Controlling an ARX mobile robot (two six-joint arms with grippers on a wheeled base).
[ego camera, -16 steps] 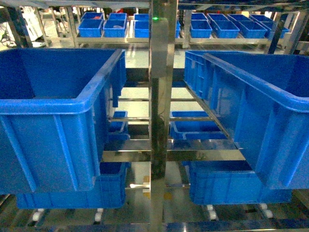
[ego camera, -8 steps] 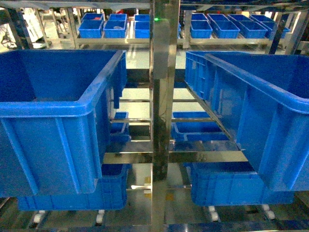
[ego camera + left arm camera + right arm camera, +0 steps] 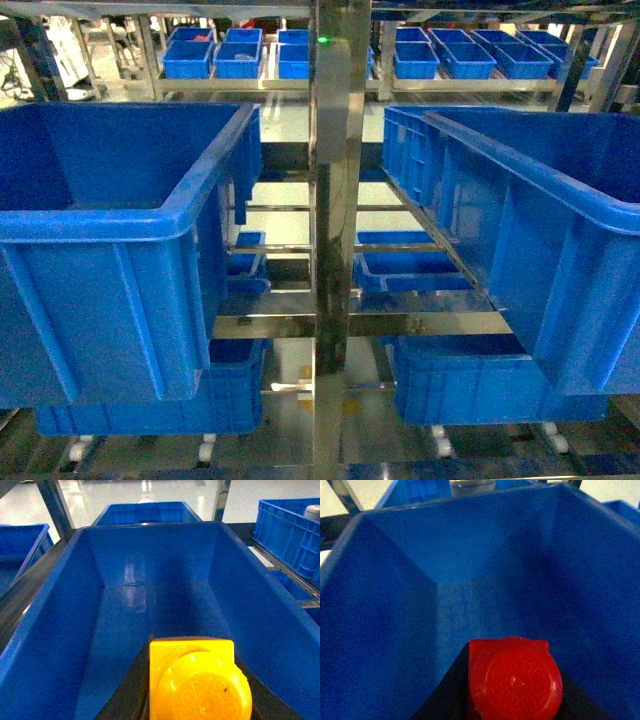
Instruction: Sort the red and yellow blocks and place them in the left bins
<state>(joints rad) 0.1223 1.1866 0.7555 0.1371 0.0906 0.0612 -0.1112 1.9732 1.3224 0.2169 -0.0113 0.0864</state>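
Observation:
In the left wrist view the yellow block (image 3: pixel 192 680) fills the bottom centre, stud facing the camera. My left gripper (image 3: pixel 192 692) is shut on it, black fingers (image 3: pixel 131 692) showing on both sides. It hangs over the inside of a deep blue bin (image 3: pixel 45 630) with nothing on its floor. In the right wrist view my right gripper (image 3: pixel 512 690) is shut on the red block (image 3: pixel 512 680) above another deep blue bin (image 3: pixel 380 620). The head view shows a large blue bin at left (image 3: pixel 100 220) and one at right (image 3: pixel 560 180); neither gripper appears there.
A steel rack post (image 3: pixel 335 240) stands between the two big bins. Small blue trays (image 3: pixel 405 265) sit on lower shelves, and more line a far rack (image 3: pixel 215 55). Another blue crate (image 3: pixel 287 530) stands right of the left-hand bin.
The head view has shifted a little, so the bins sit slightly lower and further right in frame. Nothing else has visibly moved.

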